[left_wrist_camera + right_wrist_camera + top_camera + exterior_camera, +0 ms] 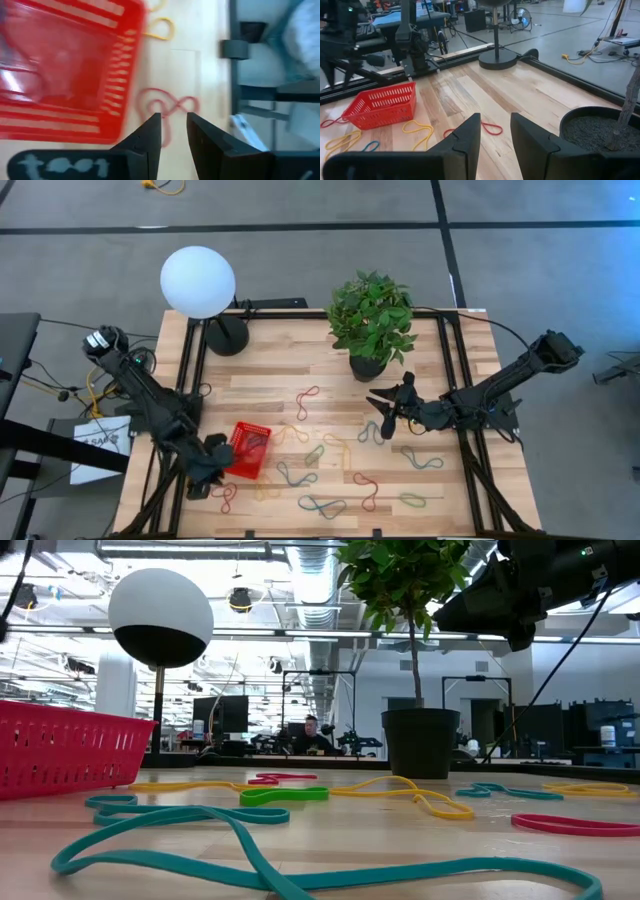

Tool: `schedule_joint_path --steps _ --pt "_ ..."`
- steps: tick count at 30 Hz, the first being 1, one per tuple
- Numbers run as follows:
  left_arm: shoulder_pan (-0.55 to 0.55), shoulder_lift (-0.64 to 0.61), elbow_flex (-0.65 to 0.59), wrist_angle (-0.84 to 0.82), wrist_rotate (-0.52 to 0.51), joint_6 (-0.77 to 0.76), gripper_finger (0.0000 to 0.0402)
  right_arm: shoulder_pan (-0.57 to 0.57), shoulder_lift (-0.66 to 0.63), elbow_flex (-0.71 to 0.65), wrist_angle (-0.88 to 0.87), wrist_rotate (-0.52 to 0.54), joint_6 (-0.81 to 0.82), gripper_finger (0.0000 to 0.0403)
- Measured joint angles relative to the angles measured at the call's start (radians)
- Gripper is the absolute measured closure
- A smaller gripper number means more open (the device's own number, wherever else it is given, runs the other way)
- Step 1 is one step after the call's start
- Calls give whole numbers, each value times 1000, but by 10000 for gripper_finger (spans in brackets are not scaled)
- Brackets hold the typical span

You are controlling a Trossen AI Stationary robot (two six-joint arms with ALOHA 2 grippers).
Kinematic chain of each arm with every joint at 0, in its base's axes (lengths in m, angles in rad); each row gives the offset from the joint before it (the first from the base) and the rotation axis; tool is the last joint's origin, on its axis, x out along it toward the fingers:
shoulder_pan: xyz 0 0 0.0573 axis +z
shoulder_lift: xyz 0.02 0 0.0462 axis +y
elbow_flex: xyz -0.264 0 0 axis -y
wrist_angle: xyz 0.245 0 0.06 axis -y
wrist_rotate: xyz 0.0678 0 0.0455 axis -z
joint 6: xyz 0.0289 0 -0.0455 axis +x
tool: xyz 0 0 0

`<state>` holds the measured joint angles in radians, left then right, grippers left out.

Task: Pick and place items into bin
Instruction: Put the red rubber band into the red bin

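Step in hand: we judge the left hand (208,471) is lining up on a red band (167,107) lying on the bench (270,370) just beside the red basket (247,450).
Next move: we would lower the fingers around the band, pinch it, lift, then swing over the basket and let go.
Left hand: fingers (147,137) a little apart, holding nothing, poised above the band.
Right hand: the right hand (388,413) hangs over the middle of the bench near the plant pot (367,366), fingers slightly parted, empty.
Bands: many coloured loops, such as a green one (285,796), lie scattered across the bench; we cannot tell whether the basket holds any.
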<state>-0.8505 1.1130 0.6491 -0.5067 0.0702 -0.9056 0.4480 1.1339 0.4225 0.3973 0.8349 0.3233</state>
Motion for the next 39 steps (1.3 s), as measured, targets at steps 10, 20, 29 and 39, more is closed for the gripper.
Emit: schedule_joint_path --steps 10,20,29,39 --pt "-116 39 0 31 -91 -268 319 0 0 0 0 0 0 300" --pt "-177 246 0 46 -64 -399 319 0 0 0 0 1 0 300" --pt "-179 364 1 144 -146 -368 320 0 0 0 0 2 0 300" --pt "-184 375 1 160 -206 -356 320 -1 0 0 0 4 0 300"
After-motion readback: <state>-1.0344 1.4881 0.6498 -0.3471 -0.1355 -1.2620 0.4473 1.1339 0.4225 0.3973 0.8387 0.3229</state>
